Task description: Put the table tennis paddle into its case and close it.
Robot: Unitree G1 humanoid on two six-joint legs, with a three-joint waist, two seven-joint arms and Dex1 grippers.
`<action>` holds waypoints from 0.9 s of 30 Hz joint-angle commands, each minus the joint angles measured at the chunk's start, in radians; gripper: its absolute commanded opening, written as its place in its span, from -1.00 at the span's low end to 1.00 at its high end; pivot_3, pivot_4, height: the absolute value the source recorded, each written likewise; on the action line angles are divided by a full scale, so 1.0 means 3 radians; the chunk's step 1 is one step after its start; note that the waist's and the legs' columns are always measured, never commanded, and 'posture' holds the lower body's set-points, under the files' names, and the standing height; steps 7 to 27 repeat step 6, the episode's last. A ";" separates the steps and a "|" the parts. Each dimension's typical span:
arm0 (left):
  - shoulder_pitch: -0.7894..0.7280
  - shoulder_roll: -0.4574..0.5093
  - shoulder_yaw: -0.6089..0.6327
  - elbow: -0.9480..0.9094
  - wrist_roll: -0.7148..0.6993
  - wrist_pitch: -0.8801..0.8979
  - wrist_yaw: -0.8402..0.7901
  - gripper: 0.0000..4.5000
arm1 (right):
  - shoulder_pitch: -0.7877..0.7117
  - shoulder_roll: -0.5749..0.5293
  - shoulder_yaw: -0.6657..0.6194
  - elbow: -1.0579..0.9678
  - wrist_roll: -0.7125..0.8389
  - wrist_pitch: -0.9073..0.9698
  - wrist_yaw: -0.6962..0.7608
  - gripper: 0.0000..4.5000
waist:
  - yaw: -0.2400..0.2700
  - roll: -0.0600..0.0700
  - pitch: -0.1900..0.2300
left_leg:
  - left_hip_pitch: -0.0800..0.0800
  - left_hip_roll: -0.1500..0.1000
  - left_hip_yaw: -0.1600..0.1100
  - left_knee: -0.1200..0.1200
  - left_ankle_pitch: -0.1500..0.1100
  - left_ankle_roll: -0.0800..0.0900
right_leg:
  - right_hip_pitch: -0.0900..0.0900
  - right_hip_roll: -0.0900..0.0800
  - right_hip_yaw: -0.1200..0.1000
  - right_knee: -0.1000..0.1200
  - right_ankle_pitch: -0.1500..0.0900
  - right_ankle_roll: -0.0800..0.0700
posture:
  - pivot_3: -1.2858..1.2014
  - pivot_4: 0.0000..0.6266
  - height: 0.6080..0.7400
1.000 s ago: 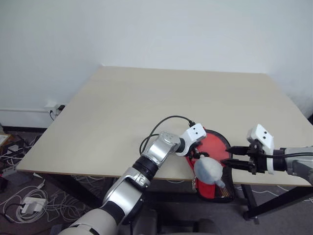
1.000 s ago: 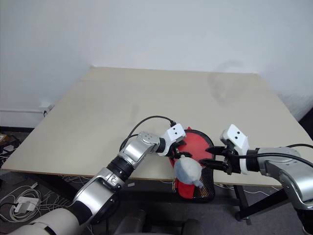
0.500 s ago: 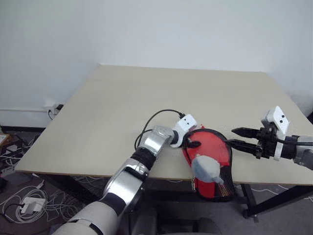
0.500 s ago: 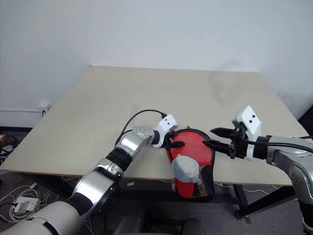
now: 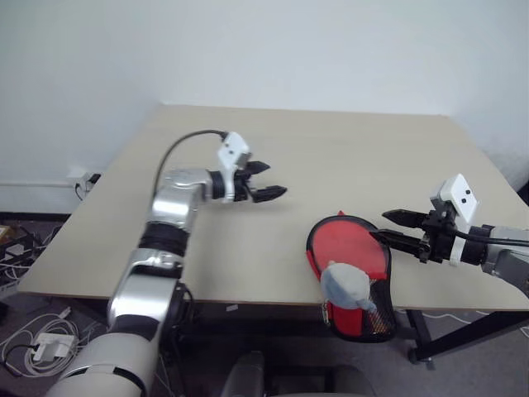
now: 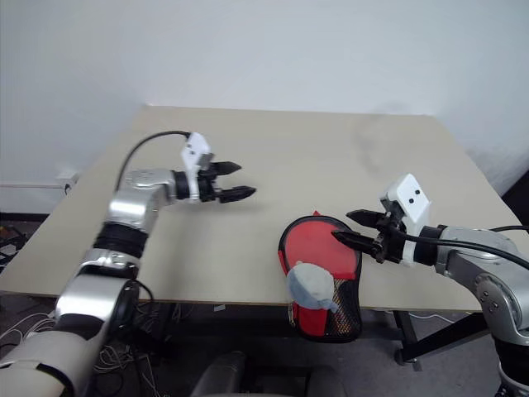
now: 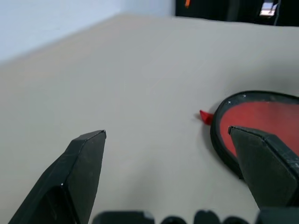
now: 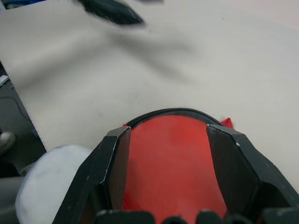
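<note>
Head pair looks down over table (image 5: 248, 157); wrist cameras close, share case (image 8: 177, 158).

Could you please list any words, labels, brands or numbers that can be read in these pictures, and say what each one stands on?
None can be read.
The case: its red face shows no legible lettering; the whitish patch near the table edge is too blurred to tell whether it bears print.
The left gripper and right gripper: no markings can be made out.

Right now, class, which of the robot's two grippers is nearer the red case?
The right gripper: its open fingers hover over the round end of the case at the table's near edge. The left gripper, also open, is well off over bare tabletop.
</note>
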 commanded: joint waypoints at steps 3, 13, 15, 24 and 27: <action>0.0557 0.0486 -0.0009 -0.0350 -0.0069 0.0323 -0.0343 0.98 | -0.0098 0.0042 0.0097 -0.0003 -0.0073 -0.0098 -0.0064 0.25 | 0.0011 0.0002 0.0000 | 0.0000 0.0001 0.0002 0.0001 0.0000 -0.0001 | 0.0000 0.0000 0.0000 0.0001 0.0000 -0.0001 | 0.03 -1.00 0.61; 0.0875 0.0664 -0.0151 -0.0424 0.0070 0.0213 -0.0409 0.98 | -0.0185 0.0088 0.0102 0.0071 -0.0050 -0.0064 -0.0107 0.25 | 0.0019 0.0001 0.0001 | -0.0001 0.0001 0.0001 0.0002 0.0000 0.0000 | 0.0000 -0.0002 -0.0001 0.0001 0.0002 -0.0004 | 0.03 -1.00 0.61; 0.0875 0.0664 -0.0151 -0.0424 0.0070 0.0213 -0.0409 0.98 | -0.0185 0.0088 0.0102 0.0071 -0.0050 -0.0064 -0.0107 0.25 | 0.0019 0.0001 0.0001 | -0.0001 0.0001 0.0001 0.0002 0.0000 0.0000 | 0.0000 -0.0002 -0.0001 0.0001 0.0002 -0.0004 | 0.03 -1.00 0.61; 0.0875 0.0664 -0.0151 -0.0424 0.0070 0.0213 -0.0409 0.98 | -0.0185 0.0088 0.0102 0.0071 -0.0050 -0.0064 -0.0107 0.25 | 0.0019 0.0001 0.0001 | -0.0001 0.0001 0.0001 0.0002 0.0000 0.0000 | 0.0000 -0.0002 -0.0001 0.0001 0.0002 -0.0004 | 0.03 -1.00 0.61; 0.0875 0.0664 -0.0151 -0.0424 0.0070 0.0213 -0.0409 0.98 | -0.0185 0.0088 0.0102 0.0071 -0.0050 -0.0064 -0.0107 0.25 | 0.0019 0.0001 0.0001 | -0.0001 0.0001 0.0001 0.0002 0.0000 0.0000 | 0.0000 -0.0002 -0.0001 0.0001 0.0002 -0.0004 | 0.03 -1.00 0.61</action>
